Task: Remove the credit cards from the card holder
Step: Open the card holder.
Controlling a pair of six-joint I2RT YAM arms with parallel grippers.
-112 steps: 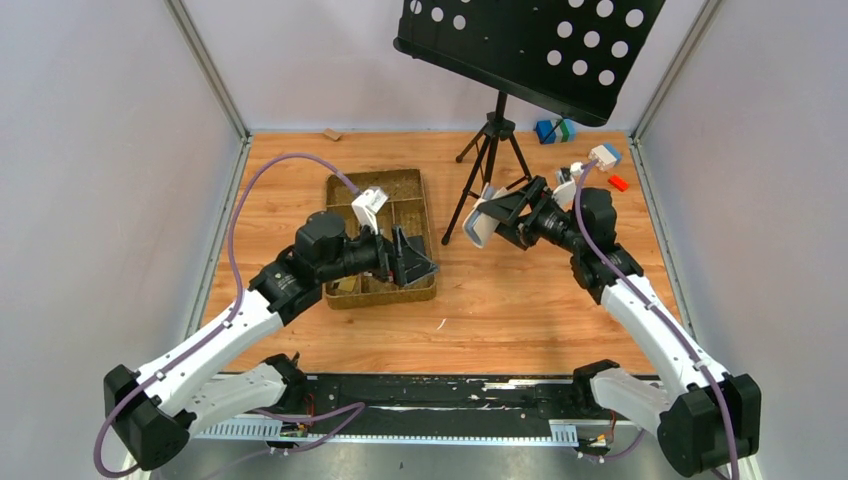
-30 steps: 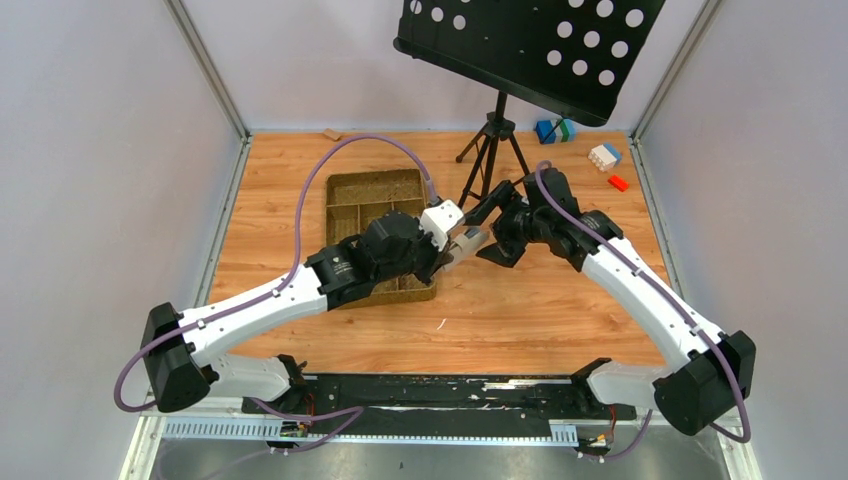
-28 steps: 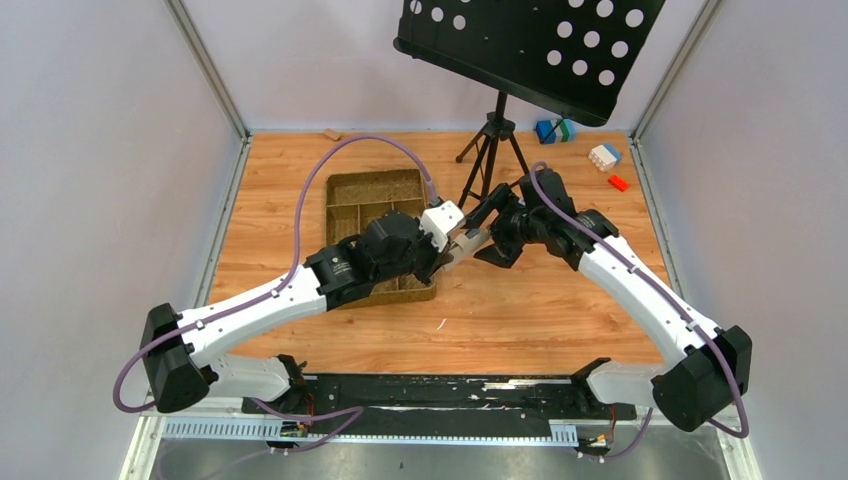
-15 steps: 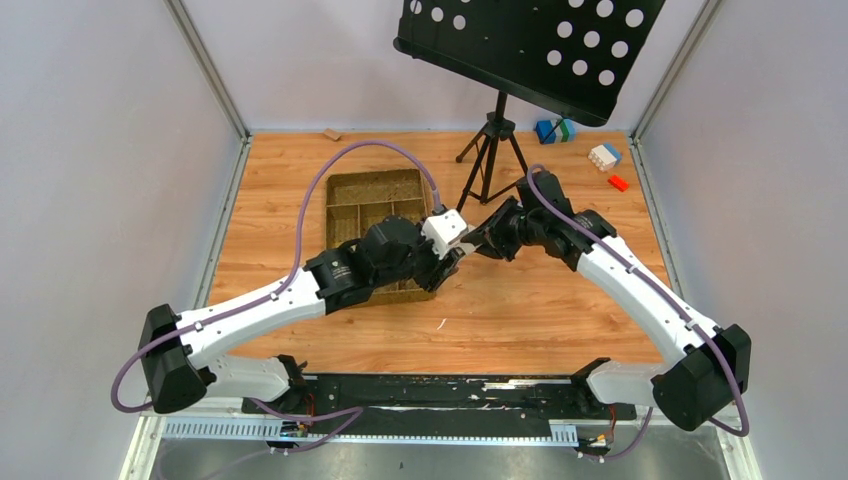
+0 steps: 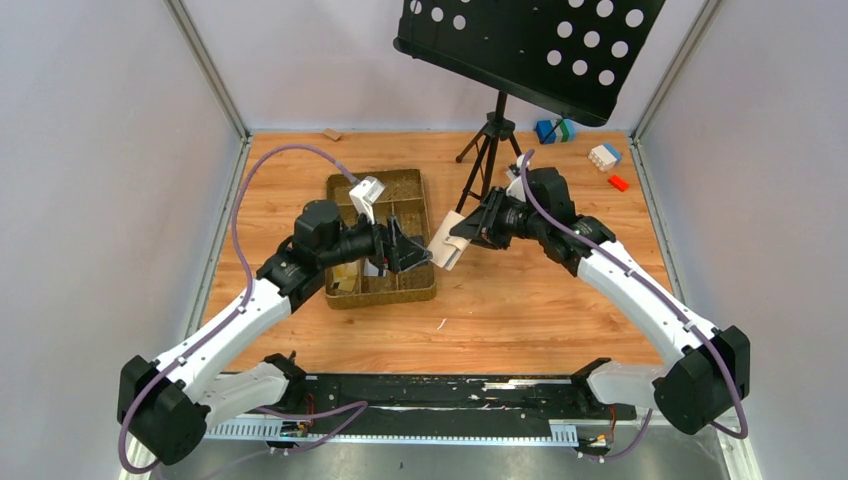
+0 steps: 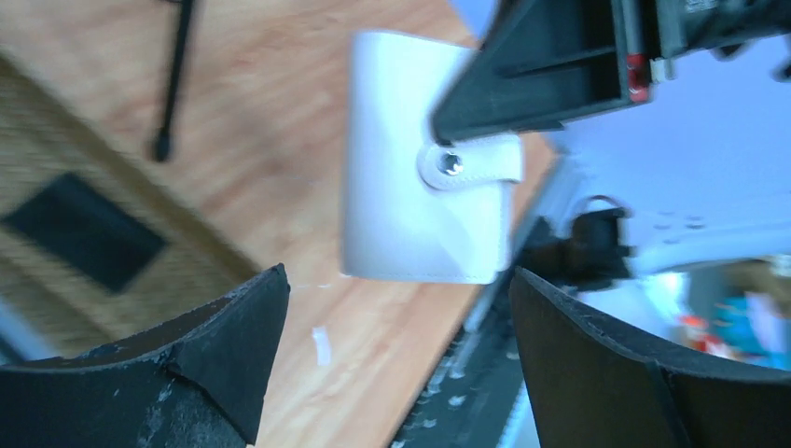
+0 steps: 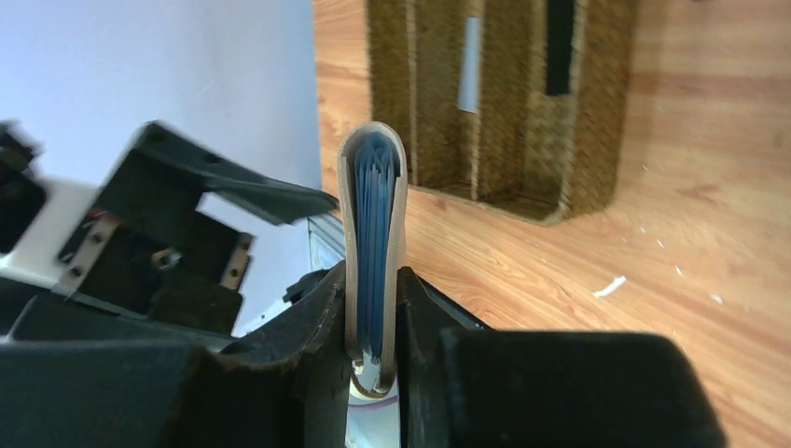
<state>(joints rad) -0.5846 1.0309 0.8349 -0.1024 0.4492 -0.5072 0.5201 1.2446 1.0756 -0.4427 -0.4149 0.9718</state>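
Claw on the left (image 5: pixel 410 252): sprung wide and empty, drawn back from the meeting point of a second ago to hover over the woven tray (image 5: pixel 345 297). Claw on the right (image 5: pixel 472 230): pinched narrow on the card holder (image 5: pixel 447 243), gripped by one edge and held aloft above the desk (image 5: pixel 520 300), just beside the tray's right wall. Handed over, then, from left to right. Folded shut, snap tab (image 6: pixel 454 164) fastened across the cream face; blue lining seen edge-on from the right wrist. Lying in tray compartments: what look like a black card (image 7: pixel 560 37) and a pale card (image 7: pixel 471 63). Cannot tell whether any card remains inside the holder; probably calls for undoing the tab next, with the freed left claw. No brand or label legible anywhere; only tiny print on the right claw's body, too small to read
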